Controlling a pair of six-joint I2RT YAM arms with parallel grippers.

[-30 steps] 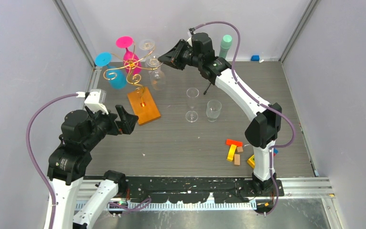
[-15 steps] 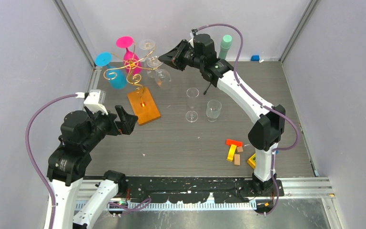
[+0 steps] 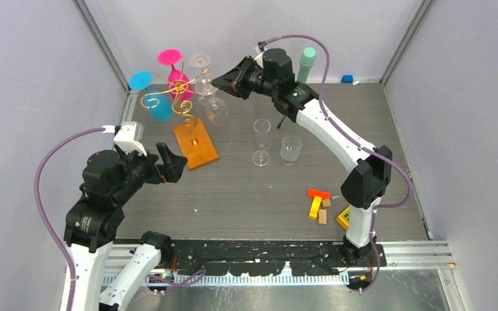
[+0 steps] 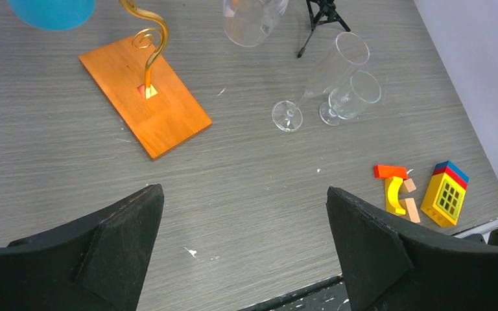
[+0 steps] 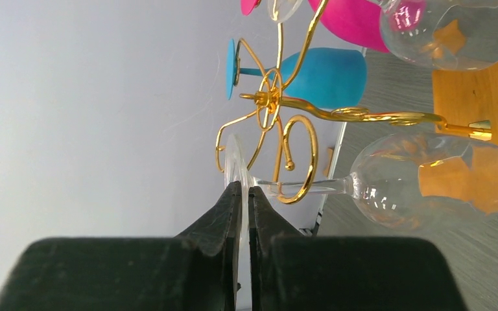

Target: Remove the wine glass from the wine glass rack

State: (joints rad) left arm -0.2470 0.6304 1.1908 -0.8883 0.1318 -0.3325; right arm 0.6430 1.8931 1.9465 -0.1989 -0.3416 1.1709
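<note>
Right end effector (image 5: 240, 189) clamping thin foot of clear wine glass (image 5: 428, 184), fingers nearly together on it. Glass stem crossing gold scroll of wine glass rack (image 5: 269, 97), bowl hanging beside rack stem, over desk (image 3: 246, 188). Pink glass (image 3: 179, 83) and blue glass (image 3: 160, 107) hanging on rack's other arms. Left end effector (image 3: 168, 162) hovering near rack's orange base (image 3: 195, 143), jaws wide apart, gripping nothing.

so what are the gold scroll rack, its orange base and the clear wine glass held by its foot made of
Gold scroll rack: bent metal wire, shiny gold finish, bright glints. Orange rectangular base: probably varnished wood, faint grain. Clear wine glass: transparent, the base shows through; glass or clear plastic, can't tell.
</note>
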